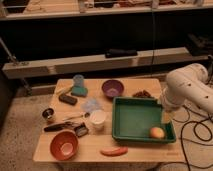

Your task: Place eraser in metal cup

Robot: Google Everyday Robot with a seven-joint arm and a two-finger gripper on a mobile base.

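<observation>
Eraser (68, 99) lies flat on the bench (150, 149), well apart from the jaws, across the whole tray (132, 117) from them, and nothing holds it. The jaws hang at the end of the white arm (186, 90), spread and empty, over the tray's nearest rim. Just below them, in the tray's front corner, sits a round orange fruit (157, 132). Past the tray's back edge, near the jaws, is a small brown heap (142, 93), and further along a purple bowl (112, 88). Off the tray's front rim lies a red oblong thing (114, 151). Just past the tray's far side stands a white cup (97, 120), with a crumpled bluish clear piece (91, 104) beside it. Further out comes the eraser, and behind it a bluish cup (78, 80) at a teal block (79, 92); on it or just behind it, I cannot tell. Farthest from the jaws, near the bench's opposite edge, are the metal cup (48, 114), upright and apart from the eraser, a black-handled tool (56, 127) and an orange bowl (64, 145).
</observation>
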